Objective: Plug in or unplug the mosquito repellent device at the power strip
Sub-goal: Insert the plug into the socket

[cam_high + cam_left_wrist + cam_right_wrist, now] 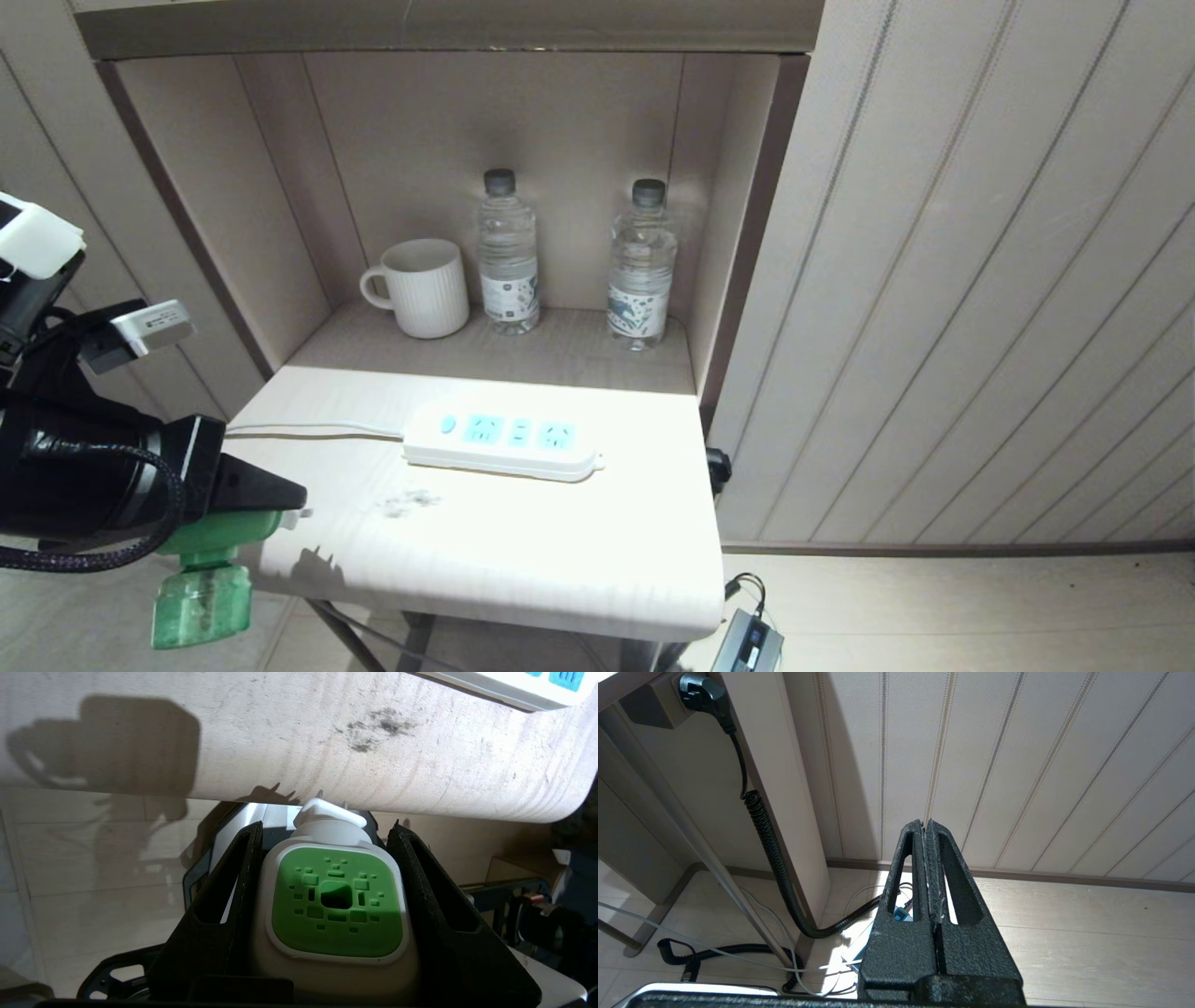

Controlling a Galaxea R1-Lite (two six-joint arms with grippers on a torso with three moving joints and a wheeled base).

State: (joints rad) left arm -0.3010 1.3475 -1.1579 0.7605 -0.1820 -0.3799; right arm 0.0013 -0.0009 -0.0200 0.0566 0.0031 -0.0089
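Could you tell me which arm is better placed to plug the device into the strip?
Left: its gripper already clamps the device at the table edge, near the strip. The right gripper is shut, empty, down by the floor.

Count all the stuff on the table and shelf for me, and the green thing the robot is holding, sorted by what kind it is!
Water bottles: 2
Mug: 1
Power strip: 1
Mosquito repellent device: 1, held in the left gripper beside the table's edge, not on it
Total: 5
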